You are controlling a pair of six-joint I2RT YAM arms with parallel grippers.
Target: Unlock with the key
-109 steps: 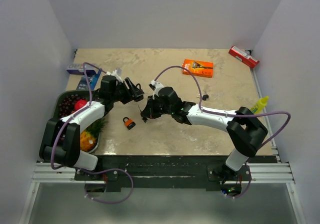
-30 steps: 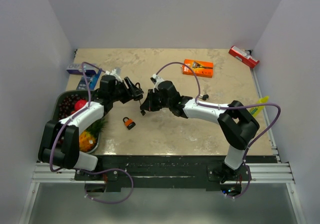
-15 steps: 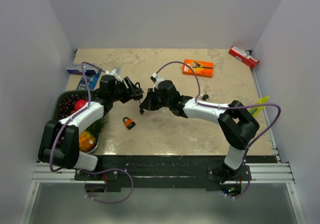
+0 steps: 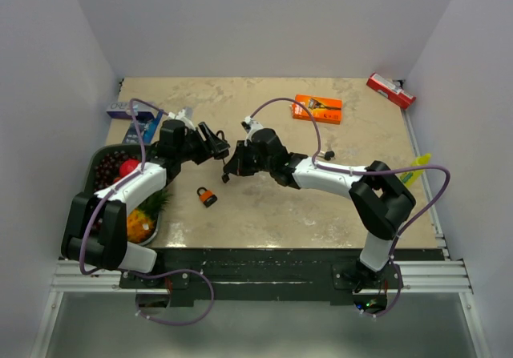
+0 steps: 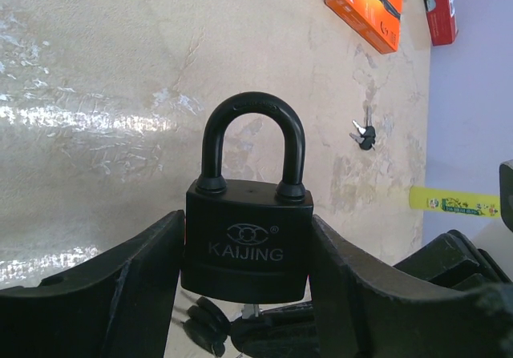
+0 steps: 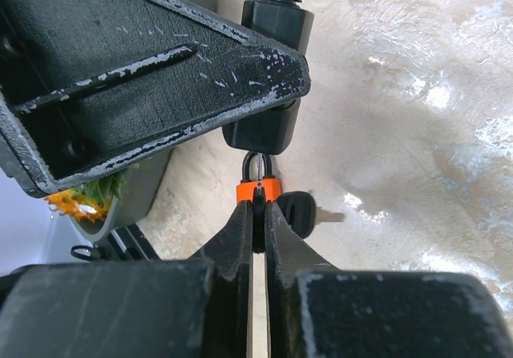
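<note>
1. As the lock needed steadying, my left pincer [image 4: 215,148] clasped the black padlock [image 5: 248,246] above the table [image 4: 321,214], facing my right pincer [image 4: 230,170].
2. Left wrist: my fingers [image 5: 136,286] squeezed its flanks, shackle [image 5: 252,130] pointing away, leaving the base free for a key.
3. Right wrist: my right pincer sat closed tight just short of that base; whether it pinched a key, I couldn't tell.

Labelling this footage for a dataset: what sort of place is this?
Probably a robot lab test cell: plain white walls box in the table, two arms are bolted to a metal frame, and props like an orange box lie about.
</note>
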